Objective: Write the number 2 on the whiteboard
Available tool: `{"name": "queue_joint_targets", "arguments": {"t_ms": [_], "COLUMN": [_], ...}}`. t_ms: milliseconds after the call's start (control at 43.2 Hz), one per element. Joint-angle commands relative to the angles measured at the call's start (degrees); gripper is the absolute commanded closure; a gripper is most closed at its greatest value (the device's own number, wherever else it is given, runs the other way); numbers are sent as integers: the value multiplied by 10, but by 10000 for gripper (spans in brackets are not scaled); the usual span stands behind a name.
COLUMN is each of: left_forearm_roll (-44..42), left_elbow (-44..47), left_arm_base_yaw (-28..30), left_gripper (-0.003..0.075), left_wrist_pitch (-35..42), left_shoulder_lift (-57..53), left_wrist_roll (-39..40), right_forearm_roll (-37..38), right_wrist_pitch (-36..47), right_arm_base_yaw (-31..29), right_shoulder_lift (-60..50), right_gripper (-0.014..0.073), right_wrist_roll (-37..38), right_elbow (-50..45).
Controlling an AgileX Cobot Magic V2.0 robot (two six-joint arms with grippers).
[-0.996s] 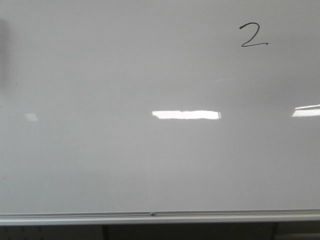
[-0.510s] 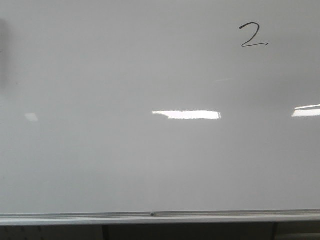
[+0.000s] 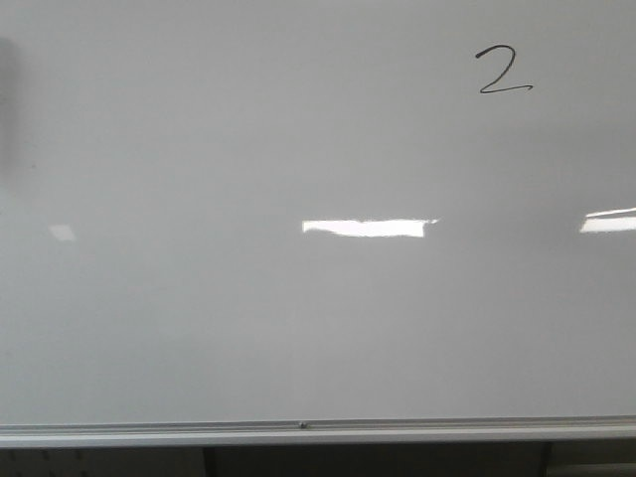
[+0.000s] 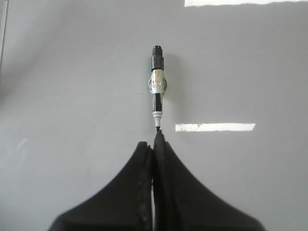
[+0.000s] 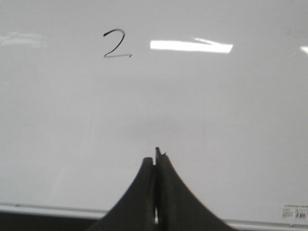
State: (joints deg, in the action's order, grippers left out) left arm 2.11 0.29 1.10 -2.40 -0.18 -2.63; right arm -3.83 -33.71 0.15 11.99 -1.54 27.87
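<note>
Marker first, on my left side: a slim black-and-white whiteboard marker with a black cap (image 4: pixel 157 86) sits stuck flat against the large glossy white-grey whiteboard (image 4: pixel 72 72), straight ahead of my left pincer (image 4: pixel 154 144). That pincer's black fingers are pressed together with nothing between them; the marker's lower tip is just beyond their ends, and I cannot tell whether it touches them. A small round holder or magnet seems to grip the barrel at its middle, though it is too small to be sure.

I judge the marker light, stiff and smooth, so it could slip or twist in a loose hold. The best place to take it is across the labelled barrel, below the cap, with the fingers square to it.

Moving right, my right pincer (image 5: pixel 155 156) is also closed on nothing. The small thin black hand-drawn digit 2 (image 5: pixel 117 44) lies well ahead of it and off toward the left of its fingertips, well apart from them. In the front view the same digit (image 3: pixel 503 71) sits high on the board's right part, far above the silver bottom rail (image 3: pixel 318 432).

With the digit complete, I judge the writing done.
</note>
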Motion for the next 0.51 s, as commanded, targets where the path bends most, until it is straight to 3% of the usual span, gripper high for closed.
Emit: {"name": "queue_joint_targets", "arguments": {"t_ms": [0, 209, 487], "left_forearm_roll": [1, 1, 1], "left_elbow": [19, 19, 19], "left_arm_base_yaw": [1, 1, 1], "left_gripper": [741, 741, 741], "left_wrist_pitch": [48, 48, 48], "left_shoulder_lift": [-16, -16, -16], "left_wrist_roll": [2, 2, 2], "right_forearm_roll": [1, 1, 1], "right_wrist_pitch": [154, 290, 389], "right_arm_base_yaw": [-17, -22, -21], "right_shoulder_lift": [-29, -97, -137], "right_gripper": [659, 659, 659], "right_wrist_roll": [-1, -1, -1], "right_elbow": [-54, -191, -293]}}
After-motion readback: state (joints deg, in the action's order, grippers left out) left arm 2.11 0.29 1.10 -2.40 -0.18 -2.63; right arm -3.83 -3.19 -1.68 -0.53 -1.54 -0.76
